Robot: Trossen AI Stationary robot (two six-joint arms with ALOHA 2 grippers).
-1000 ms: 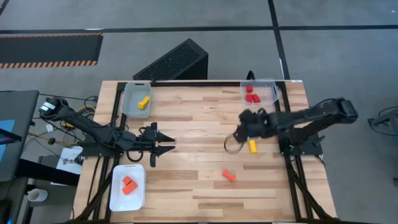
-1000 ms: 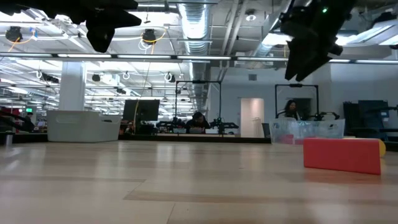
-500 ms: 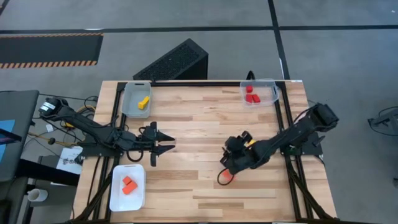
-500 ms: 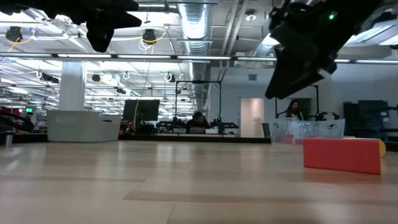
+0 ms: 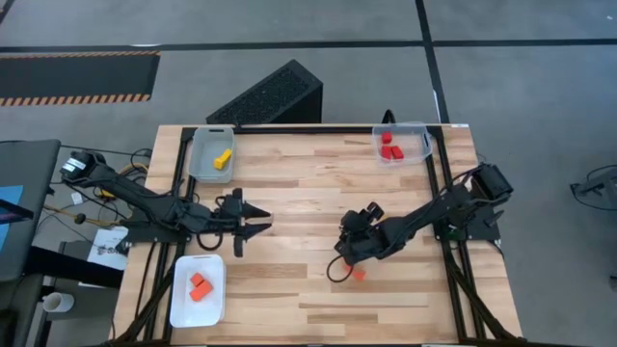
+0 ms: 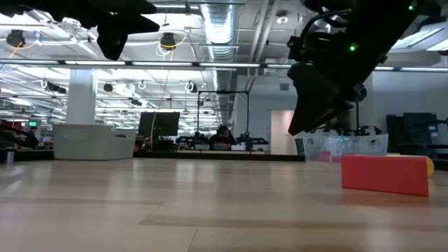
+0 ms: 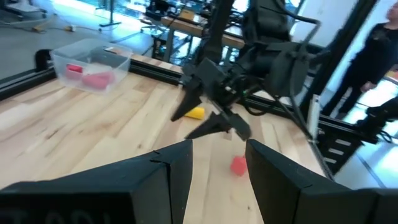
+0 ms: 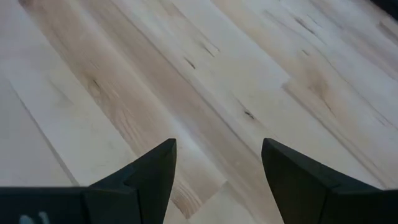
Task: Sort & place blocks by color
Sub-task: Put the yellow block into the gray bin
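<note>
Left gripper (image 5: 258,222): waiting at the table's left side, fingers apart, holding nothing.
Right gripper (image 5: 339,257): fingers spread wide over bare wood, empty.
Red block (image 5: 358,274): on the table, just beside the right gripper.
Yellow block (image 7: 194,112): on the table, beyond the right gripper, apart from it.

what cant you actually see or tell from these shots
- Small yellow block: hidden under the right arm in the high view; the left wrist view shows it.
- Small red block on the wood table: half covered by the right gripper in the high view.
- Clear plastic tray with red blocks: contents blurred in the low view.
</note>
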